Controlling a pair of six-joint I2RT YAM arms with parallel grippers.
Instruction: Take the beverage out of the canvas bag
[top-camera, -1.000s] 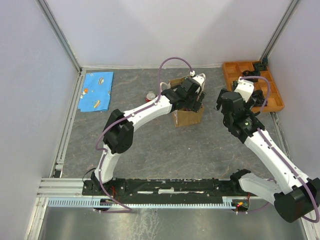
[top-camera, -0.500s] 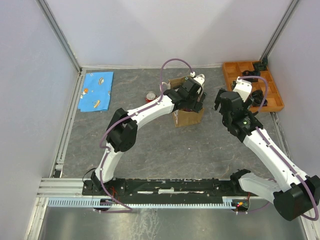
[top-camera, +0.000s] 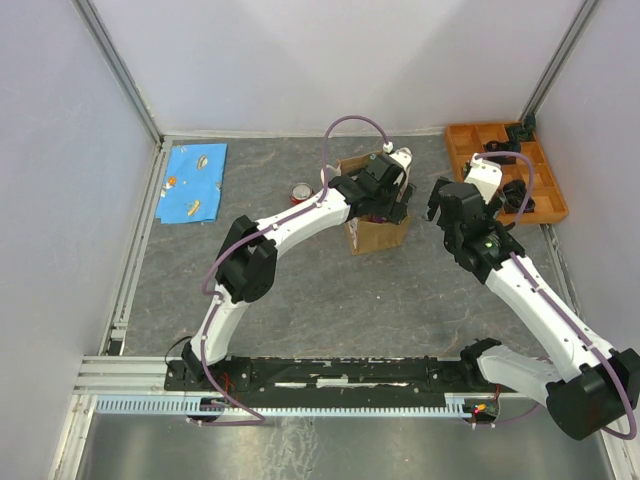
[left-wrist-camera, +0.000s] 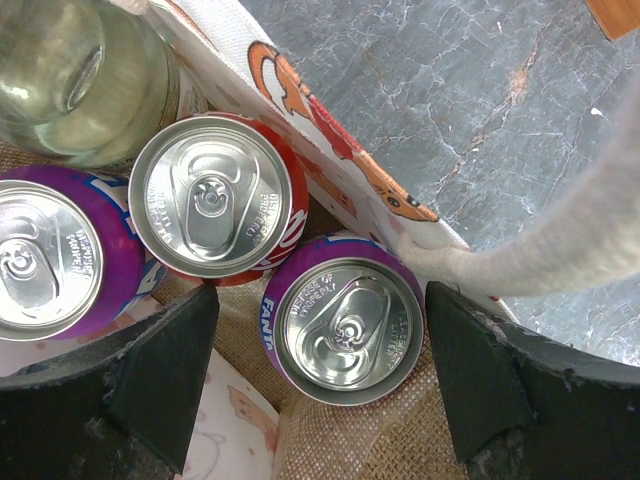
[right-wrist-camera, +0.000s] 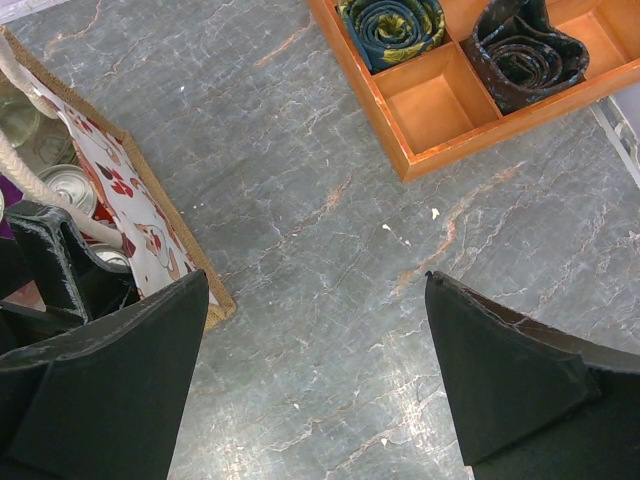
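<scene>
Canvas bag (top-camera: 372, 236): stands upright on the grey table (top-camera: 300, 300), beyond the arm bases; its mouth is open and the printed lining shows.
Right gripper (right-wrist-camera: 312, 330): hangs just right of the bag over bare table; released, fingers wide apart, holding nothing.
Left gripper (left-wrist-camera: 320, 340): directly above the bag's mouth; released, with its fingers (left-wrist-camera: 150, 380) spread one to each side of the purple Fanta can and a gap showing on the left side only.
Purple Fanta can (left-wrist-camera: 348, 328): inside the bag, upright, close against the lining wall.
Cream handle (left-wrist-camera: 560, 240): rises from the bag's rim just beside the Fanta can.
Red can (left-wrist-camera: 212, 195): inside the bag, upright, touching the Fanta can.
Second purple can (left-wrist-camera: 50, 260): inside the bag, against the red can on the side away from the Fanta can.
Glass bottle (left-wrist-camera: 80, 70): inside the bag, past the red can; clear glass.
Loose can (top-camera: 301, 192): upright on the table, just left of the bag.
Orange tray (top-camera: 460, 150): right of the bag and farther back; a patterned roll (right-wrist-camera: 390, 20) and a dark roll (right-wrist-camera: 525, 50) sit in adjoining compartments.
Blue cloth (top-camera: 193, 180): flat on the table, well left of the bag.
</scene>
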